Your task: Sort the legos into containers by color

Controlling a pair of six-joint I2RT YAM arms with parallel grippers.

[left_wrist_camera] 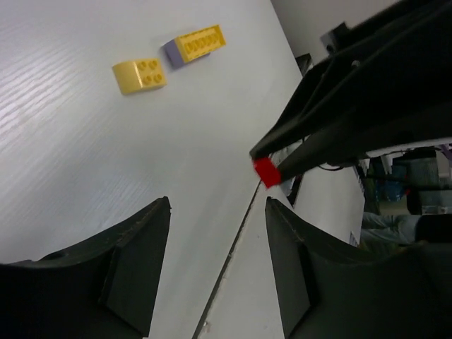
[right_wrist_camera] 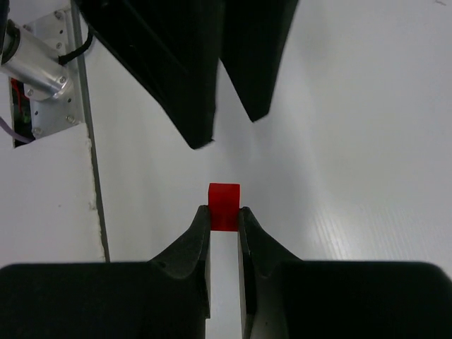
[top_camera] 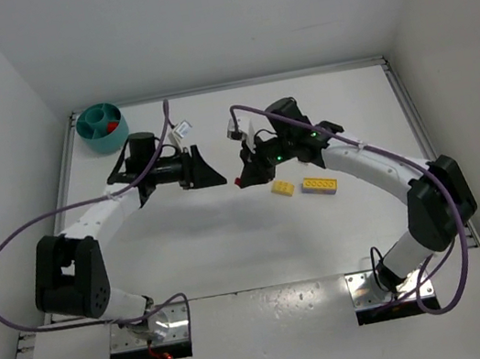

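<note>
My right gripper (right_wrist_camera: 224, 216) is shut on a small red lego (right_wrist_camera: 224, 205) and holds it above the table's middle. It also shows in the top view (top_camera: 242, 180). My left gripper (top_camera: 211, 172) is open and empty, its tips pointing at the red lego (left_wrist_camera: 266, 171) a short way off. Two yellow legos lie on the table right of the right gripper: a small one (top_camera: 282, 188) and a longer studded one (top_camera: 319, 186) that sits on a purple brick (left_wrist_camera: 171, 52). The teal bowl (top_camera: 101, 127) stands at the far left with a red piece inside.
A raised rim borders the table at the back and both sides (top_camera: 228, 87). The arm bases sit on a metal plate at the near edge (top_camera: 275, 322). Purple cables loop from both arms.
</note>
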